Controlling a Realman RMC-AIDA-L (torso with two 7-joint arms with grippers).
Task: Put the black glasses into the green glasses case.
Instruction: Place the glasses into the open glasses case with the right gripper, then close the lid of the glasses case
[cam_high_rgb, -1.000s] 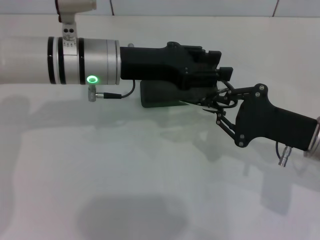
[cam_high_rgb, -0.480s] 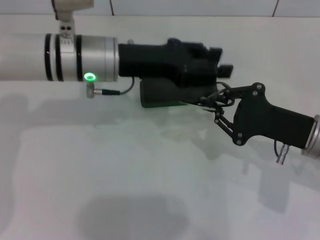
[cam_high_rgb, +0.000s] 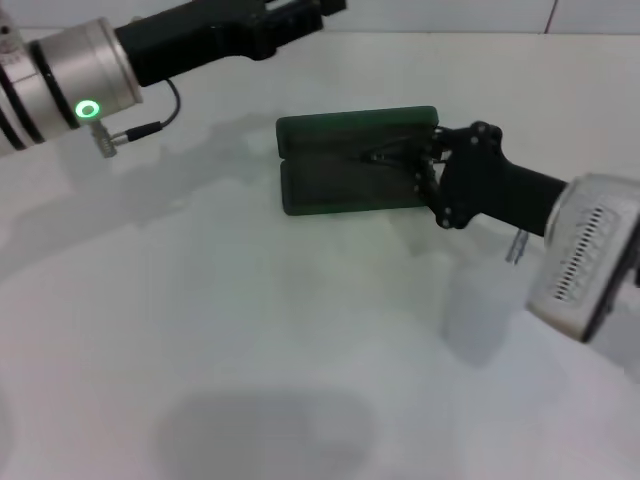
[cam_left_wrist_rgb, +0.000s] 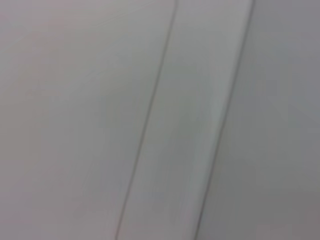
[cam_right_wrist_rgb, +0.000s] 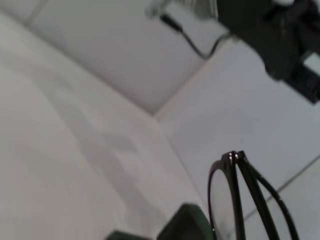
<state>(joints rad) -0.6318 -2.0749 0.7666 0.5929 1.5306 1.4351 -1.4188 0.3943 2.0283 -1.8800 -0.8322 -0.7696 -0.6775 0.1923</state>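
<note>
- Since the earlier head frames the left gripper (cam_high_rgb: 300, 15) has swung away from over the green glasses case (cam_high_rgb: 355, 160) towards the back edge of the table (cam_high_rgb: 300, 350), so the case now shows whole.
- Meanwhile the right gripper (cam_high_rgb: 425, 165) has moved in from the right, and its tip now sits over the right end of the case.
- Lying open on the table, the case has its lid standing along the far side and its tray towards the robot.
- Thin dark lines of the black glasses (cam_high_rgb: 400, 155) show at the right gripper's tip, over the right part of the open case; whether they touch the lining cannot be told.
- From the right wrist view the black glasses (cam_right_wrist_rgb: 240, 195) appear close up, rims nearly edge-on (two slim arms run off from the hinge), with a corner of the case (cam_right_wrist_rgb: 185, 225) just beneath.
- That closeness suggests the right gripper has the glasses pinched between its fingers, which are closed down narrow.
- How wide the left gripper stands cannot be made out; its wrist view shows only pale blurred surface.
</note>
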